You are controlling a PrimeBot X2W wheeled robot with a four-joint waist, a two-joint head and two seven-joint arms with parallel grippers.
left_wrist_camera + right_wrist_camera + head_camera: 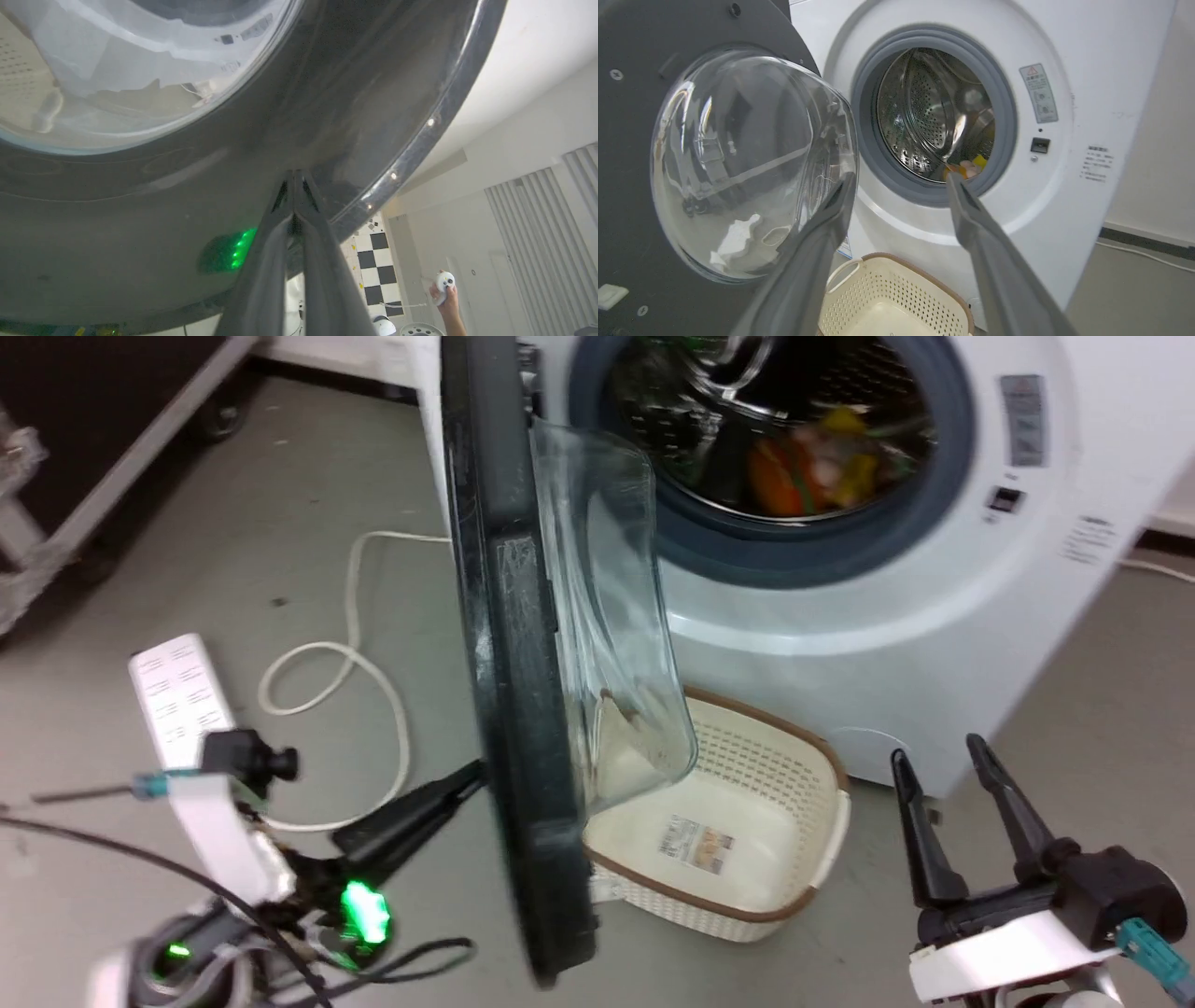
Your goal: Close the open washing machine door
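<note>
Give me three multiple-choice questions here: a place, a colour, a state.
1. Where is the basket?
A. on the floor before the washer
B. inside it
C. on top of it
2. What colour is the basket's rim?
A. blue
B. brown
C. green
3. How is the left gripper?
A. open wide
B. shut on the basket
C. shut, tips against the door
Answers:
1 A: it sits on the floor under the door.
2 B: a brown band edges it.
3 C: it narrows to a point on the door's black face.
</note>
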